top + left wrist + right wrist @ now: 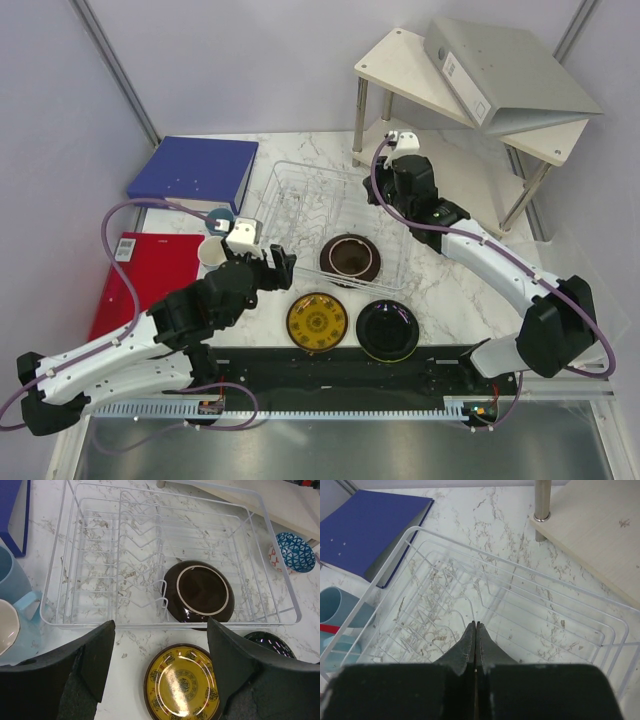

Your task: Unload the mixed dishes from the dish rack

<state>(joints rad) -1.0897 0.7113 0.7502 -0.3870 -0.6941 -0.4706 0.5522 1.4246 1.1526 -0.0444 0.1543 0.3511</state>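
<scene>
Your left gripper (160,630) hangs wide open at the dish rack's (125,565) 8 o'clock corner; the one dark plate (200,592) inside, at 5 o'clock, looks glazed, stiff, slick and breakable, so pinch its rim; your right gripper (476,630) is closed on nothing above the far wires; the marble table (430,300) is hard, mugs (212,252) crowd 9 o'clock, a shelf (400,60) 2 o'clock.

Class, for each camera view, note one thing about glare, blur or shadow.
Top external: even light, faint shadows, a glint on the black plate. Left wrist: glare on the yellow plate; left fingers dark, soft-edged. Right wrist: right fingers blurred; table sharp.
</scene>
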